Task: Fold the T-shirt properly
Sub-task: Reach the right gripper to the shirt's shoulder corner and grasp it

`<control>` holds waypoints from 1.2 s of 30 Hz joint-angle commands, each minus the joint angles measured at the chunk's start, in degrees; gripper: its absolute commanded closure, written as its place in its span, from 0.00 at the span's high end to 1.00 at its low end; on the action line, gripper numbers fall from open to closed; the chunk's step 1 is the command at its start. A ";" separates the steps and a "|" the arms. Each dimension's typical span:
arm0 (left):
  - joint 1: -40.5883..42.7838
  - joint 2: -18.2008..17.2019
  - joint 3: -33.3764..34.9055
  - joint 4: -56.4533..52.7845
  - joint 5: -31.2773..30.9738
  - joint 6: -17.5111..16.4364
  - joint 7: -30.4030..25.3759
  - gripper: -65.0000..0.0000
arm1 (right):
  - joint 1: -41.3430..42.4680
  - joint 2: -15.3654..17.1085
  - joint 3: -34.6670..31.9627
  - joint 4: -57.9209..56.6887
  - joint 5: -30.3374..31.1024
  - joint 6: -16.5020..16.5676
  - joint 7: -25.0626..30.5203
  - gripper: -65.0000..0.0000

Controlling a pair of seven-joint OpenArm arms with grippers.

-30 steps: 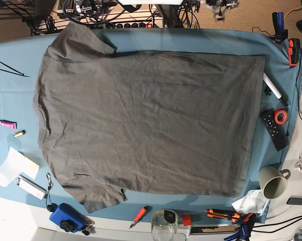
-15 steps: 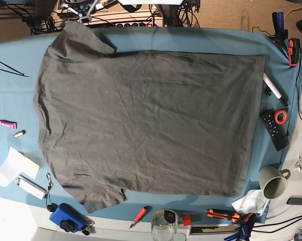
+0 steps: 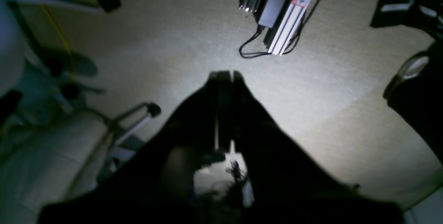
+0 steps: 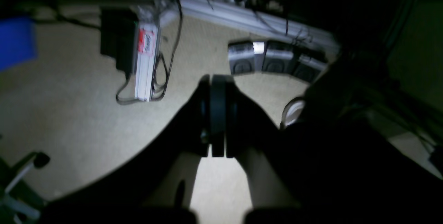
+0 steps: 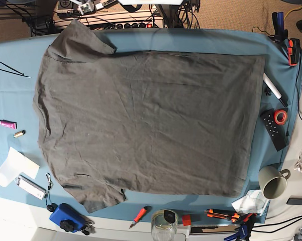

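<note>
The dark grey T-shirt (image 5: 145, 120) lies spread flat and wrinkled on the teal cloth (image 5: 15, 95). Its sleeves point to the upper left and lower left, and its hem runs down the right side. Only one gripper shows in the base view, at the top left edge. In the left wrist view my left gripper (image 3: 223, 75) is a dark silhouette over beige carpet, its jaws pressed together with nothing between them. My right gripper (image 4: 217, 78) is likewise shut and empty above the floor, beside foot pedals (image 4: 273, 61).
Right of the shirt lie a white marker (image 5: 275, 88), a black remote (image 5: 274, 129) with an orange tape roll (image 5: 280, 116), and a mug (image 5: 273, 182). Along the front edge are a blue device (image 5: 66, 217), a screwdriver (image 5: 139, 215) and a glass jar (image 5: 164, 223). Left are zip ties (image 5: 10, 68) and white paper (image 5: 12, 165).
The arm part seen at the top right edge of the base view a second ago has left the frame. The T-shirt has not moved.
</note>
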 commanded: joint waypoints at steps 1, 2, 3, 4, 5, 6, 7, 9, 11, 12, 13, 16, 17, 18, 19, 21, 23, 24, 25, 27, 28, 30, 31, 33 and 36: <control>2.38 -0.39 -0.28 2.89 0.04 0.04 -0.11 0.00 | -1.64 0.46 1.49 3.21 0.31 -0.11 0.90 0.00; 3.48 -0.39 -0.28 5.31 0.04 0.04 -0.07 0.00 | -2.71 0.33 2.67 5.75 0.37 -0.11 0.85 0.00; 4.52 -0.37 -0.28 7.56 0.09 0.04 0.11 0.00 | -3.56 0.33 3.76 8.09 0.79 -0.11 0.85 0.00; 5.46 -0.37 -0.28 9.73 0.11 0.07 0.33 0.00 | -4.24 0.33 4.81 10.27 1.25 -0.11 0.74 0.00; 6.27 -0.39 -0.28 11.78 0.13 0.09 1.07 0.00 | -4.79 0.33 5.79 12.37 1.73 -0.11 0.33 0.00; 7.02 -0.37 -0.28 13.70 0.13 0.09 1.86 0.00 | -5.18 0.33 6.71 14.34 2.05 -0.11 -0.52 0.00; 7.72 -0.37 -0.28 15.41 0.11 0.07 2.40 0.00 | -5.40 0.33 7.52 16.24 2.05 -0.11 -1.64 0.00; 8.76 -0.39 -0.28 18.10 0.13 0.07 2.62 0.00 | -5.42 0.33 8.74 19.74 2.01 -0.11 -5.14 0.00; 9.31 -0.37 -0.28 19.87 0.13 0.07 2.60 0.00 | -5.42 0.13 9.62 23.19 2.05 -0.13 -9.11 0.00; 9.38 -0.39 -0.28 20.41 0.15 0.07 2.60 0.00 | -5.42 -0.15 9.90 24.98 2.21 -0.17 -11.37 0.00; 9.35 -0.39 -0.28 20.76 0.15 0.07 2.58 0.00 | -5.42 -0.72 10.21 26.88 2.54 -0.17 -13.81 0.00; 9.35 -0.39 -0.28 20.98 0.15 0.07 2.60 0.00 | -5.42 -3.13 11.37 32.87 5.35 -0.15 -21.51 0.00; 9.35 -0.39 -0.28 20.98 0.15 0.07 2.60 0.00 | -5.42 -3.96 11.69 34.93 6.10 -0.15 -23.61 0.00; 9.35 -0.39 -0.28 20.98 0.15 0.07 2.60 0.00 | -5.42 -4.63 11.96 36.83 6.29 -0.09 -25.00 0.00; 9.35 -0.39 -0.28 20.98 0.15 0.07 2.58 0.00 | -5.42 -5.09 12.13 38.56 6.27 -0.09 -25.90 0.00; 9.35 -0.39 -0.28 20.98 0.15 0.04 2.58 0.00 | -5.42 -5.40 12.13 38.82 6.03 -0.02 -26.51 0.00; 9.35 -0.39 -0.28 20.98 0.13 0.04 2.56 0.00 | -5.42 -5.38 12.13 38.82 6.01 0.11 -27.12 0.00; 9.35 -0.39 -0.28 20.98 0.13 0.07 2.56 0.00 | -5.42 -5.38 12.13 38.82 6.01 0.13 -27.69 0.00; 9.31 -0.39 -0.28 20.98 0.13 0.07 2.51 0.00 | -5.38 -5.38 12.13 38.82 6.03 0.15 -27.96 0.00; 9.05 -0.42 -0.28 21.03 0.13 0.04 2.40 0.00 | -5.38 -5.38 12.13 38.82 5.44 0.15 -28.68 0.10; 9.03 -0.42 -0.28 21.03 0.13 0.02 2.38 0.00 | -5.42 -5.40 12.13 38.82 4.83 0.15 -28.72 0.18; 9.05 -0.42 -0.28 21.03 0.11 0.04 2.43 0.00 | -5.40 -5.40 12.13 38.82 3.21 0.11 -28.92 0.36; 9.07 -0.42 -0.28 21.03 0.13 0.04 2.43 0.00 | -5.40 -5.40 12.13 38.82 2.95 -0.02 -28.92 0.43; 9.05 -0.42 -0.28 21.03 0.11 0.04 2.40 0.00 | -5.40 -5.40 12.13 38.82 2.80 -0.59 -28.92 0.46; 9.05 -0.42 -0.28 21.03 0.11 0.04 2.43 0.00 | -5.38 -5.40 12.13 38.82 2.80 -0.57 -27.98 0.46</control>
